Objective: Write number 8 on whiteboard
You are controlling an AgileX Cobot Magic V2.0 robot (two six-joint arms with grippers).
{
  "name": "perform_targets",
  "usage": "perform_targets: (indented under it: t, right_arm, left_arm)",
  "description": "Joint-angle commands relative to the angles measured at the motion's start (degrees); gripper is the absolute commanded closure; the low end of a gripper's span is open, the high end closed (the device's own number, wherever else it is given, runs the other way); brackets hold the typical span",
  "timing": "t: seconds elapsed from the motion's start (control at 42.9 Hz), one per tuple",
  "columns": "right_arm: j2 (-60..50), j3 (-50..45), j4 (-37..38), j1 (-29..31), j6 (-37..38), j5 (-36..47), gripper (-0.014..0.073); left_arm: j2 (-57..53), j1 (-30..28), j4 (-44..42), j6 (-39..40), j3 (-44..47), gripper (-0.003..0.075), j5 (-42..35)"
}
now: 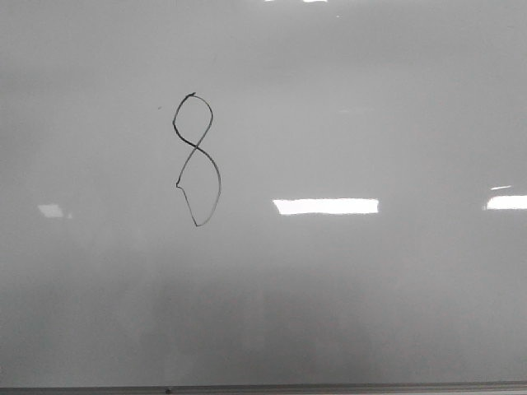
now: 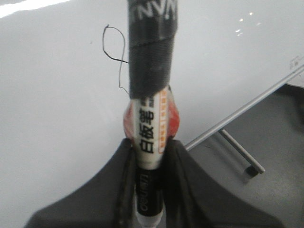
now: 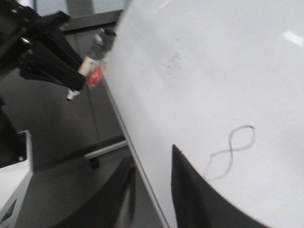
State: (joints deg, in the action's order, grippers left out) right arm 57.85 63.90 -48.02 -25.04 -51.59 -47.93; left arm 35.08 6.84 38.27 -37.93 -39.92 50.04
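Glossy whiteboard (image 1: 346,296) fills view | number 8 (image 1: 197,159) complete, left of centre | left gripper (image 2: 149,156) clenched on whiteboard marker (image 2: 151,128), tip off board beside figure | right gripper (image 3: 152,190) released, empty

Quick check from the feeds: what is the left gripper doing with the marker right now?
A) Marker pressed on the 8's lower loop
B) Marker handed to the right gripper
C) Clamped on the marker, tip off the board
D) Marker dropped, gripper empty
C: the left gripper is shut on the marker, and the right wrist view shows the marker clear of the whiteboard, away from the number 8.
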Motion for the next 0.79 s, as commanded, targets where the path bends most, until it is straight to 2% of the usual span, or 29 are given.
perform_targets:
  t: [0.0, 0.116, 0.28, 0.466, 0.629, 0.769]
  right_arm:
    - [-8.1, -5.8, -0.8, 4.1, 3.1, 6.9, 0.0503]
    - [-18.1, -16.0, -0.8, 7.7, 4.3, 11.7, 0.0660]
    - [-30.9, -27.1, -0.8, 10.5, 4.9, 15.2, 0.0652]
    - [-44.2, -37.4, -1.3, 10.8, 6.4, 19.9, 0.0652]
    - [-50.0, -40.9, -1.7, 10.8, 6.4, 23.3, 0.0652]
    - [-50.4, -40.9, -1.7, 10.8, 6.4, 23.3, 0.0652]
  left_arm:
    - [0.6, 0.5, -0.3, 2.0, -1.7, 0.0741, -5.4]
    - [0.6, 0.5, -2.4, 4.6, -1.7, 0.0741, -7.9]
    - [0.6, 0.5, -2.6, 5.5, -1.7, 0.0741, -9.7]
    - [0.6, 0.5, -2.7, 7.3, -1.7, 0.0741, -9.9]
    - [0.6, 0.5, -2.7, 7.3, -1.7, 0.0741, -9.9]
    - [0.6, 0.5, -2.7, 7.3, -1.7, 0.0741, -9.9]
